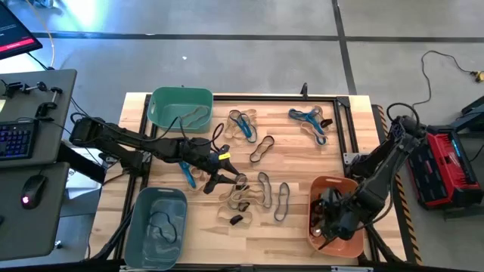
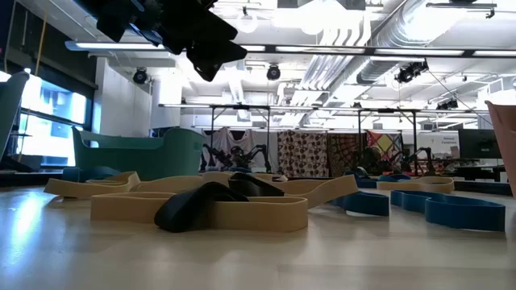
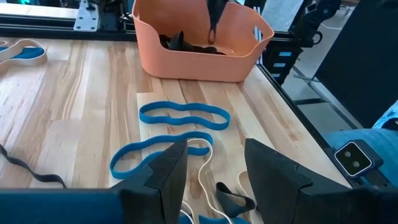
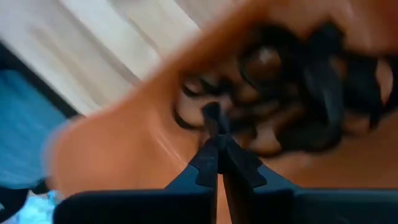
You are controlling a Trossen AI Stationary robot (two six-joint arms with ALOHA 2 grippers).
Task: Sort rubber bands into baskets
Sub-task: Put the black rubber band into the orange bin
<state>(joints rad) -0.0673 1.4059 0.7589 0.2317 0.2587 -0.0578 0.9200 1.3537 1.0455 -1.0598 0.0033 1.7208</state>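
Dark fingers (image 3: 171, 177) of the left tool (image 1: 224, 178) frame the near view, spread apart and empty. Just ahead, toward center-right of the overhead frame, loose rubber bands (image 1: 257, 195) lie on the surface (image 1: 302, 159), long axes mostly up-frame. At lower right, the right tool (image 4: 217, 134) hangs shut, seemingly empty, inside the orange basket (image 1: 333, 215). Left arm is nearer.

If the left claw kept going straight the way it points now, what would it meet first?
Probably the blue rubber band lying on the table just ahead of the open left claw. Beyond it lie a second blue band and then the orange basket; depth is uncertain.
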